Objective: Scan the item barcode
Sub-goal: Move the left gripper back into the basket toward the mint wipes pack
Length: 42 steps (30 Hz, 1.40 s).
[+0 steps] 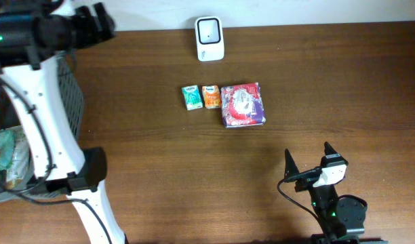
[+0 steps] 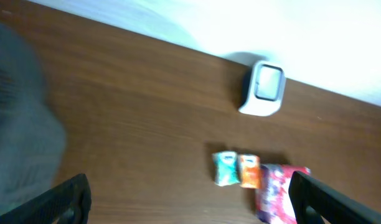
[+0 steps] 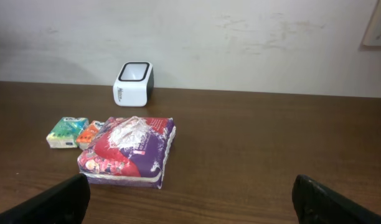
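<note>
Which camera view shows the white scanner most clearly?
The right wrist view. There the white scanner is sharp, and both its dark top window and its front are visible. The overhead view shows the scanner sharply too, but only from above. In the left wrist view the scanner is blurred.

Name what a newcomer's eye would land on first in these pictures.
A shiny purple-and-red plastic packet lies on the brown wooden table, a small orange packet and small green packet in a row beside it. Behind them stands a white box-shaped scanner, at the table's far edge.
</note>
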Each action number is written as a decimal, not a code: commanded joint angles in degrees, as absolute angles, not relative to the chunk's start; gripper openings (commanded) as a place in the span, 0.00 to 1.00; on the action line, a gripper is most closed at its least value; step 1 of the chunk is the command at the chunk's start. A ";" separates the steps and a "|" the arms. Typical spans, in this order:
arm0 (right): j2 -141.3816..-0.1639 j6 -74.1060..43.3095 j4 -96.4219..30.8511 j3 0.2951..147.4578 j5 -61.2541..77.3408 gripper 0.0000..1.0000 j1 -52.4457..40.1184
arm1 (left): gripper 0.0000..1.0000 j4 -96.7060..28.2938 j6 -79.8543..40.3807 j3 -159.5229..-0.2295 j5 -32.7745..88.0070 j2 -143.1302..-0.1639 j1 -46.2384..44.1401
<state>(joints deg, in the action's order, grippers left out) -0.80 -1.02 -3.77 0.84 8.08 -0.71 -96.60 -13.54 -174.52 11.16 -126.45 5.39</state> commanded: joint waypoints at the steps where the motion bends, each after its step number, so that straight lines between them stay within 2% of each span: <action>1: -0.47 -0.67 -3.79 0.32 8.40 0.99 -0.36 | 0.99 -96.73 -10.24 -174.56 11.14 -122.04 11.68; 6: -0.47 -0.67 -3.79 0.32 8.40 0.99 -0.36 | 0.99 -96.73 -8.10 -167.74 2.33 -117.91 19.35; 11: -0.47 -0.67 -3.79 0.32 8.40 0.99 -0.36 | 0.99 -95.88 -9.54 -153.95 -8.32 -117.62 25.17; 14: -0.47 -0.67 -3.79 0.32 8.40 0.99 -0.36 | 0.99 -88.33 -9.47 -142.08 -10.57 -117.62 27.92; 18: -0.47 -0.67 -3.79 0.32 8.40 0.99 -0.36 | 0.99 -77.01 -8.58 -128.79 -22.48 -117.62 30.85; 21: -0.47 -0.67 -3.79 0.32 8.40 0.99 -0.36 | 0.98 -68.12 1.04 -116.73 -22.76 -117.62 31.42; 25: -0.47 -0.67 -3.79 0.32 8.40 0.99 -0.36 | 0.99 -62.02 4.25 -105.51 -36.27 -117.62 31.46; 27: -0.47 -0.67 -3.79 0.32 8.40 0.99 -0.36 | 0.98 -60.38 8.75 -102.63 -36.23 -117.62 31.68; 31: -0.47 -0.67 -3.79 0.32 8.40 0.99 -0.36 | 0.88 -55.81 12.71 -99.39 -34.70 -117.62 31.92; 35: -0.47 -0.67 -3.79 0.32 8.40 0.99 -0.36 | 0.91 -54.57 15.31 -99.35 -27.20 -117.64 33.56; 36: -0.47 -0.67 -3.79 0.32 8.40 0.99 -0.36 | 0.89 -54.17 15.31 -99.35 -26.48 -117.67 34.13; 37: -0.47 -0.67 -3.79 0.32 8.40 0.99 -0.36 | 0.80 -53.84 15.35 -99.35 -26.52 -117.69 34.87; 39: -0.47 -0.67 -3.79 0.32 8.40 0.99 -0.36 | 0.72 -53.47 16.86 -99.35 -26.33 -117.69 35.73; 42: -0.47 -0.67 -3.79 0.32 8.40 0.99 -0.36 | 0.73 -52.49 17.26 -99.24 -26.24 -118.02 36.23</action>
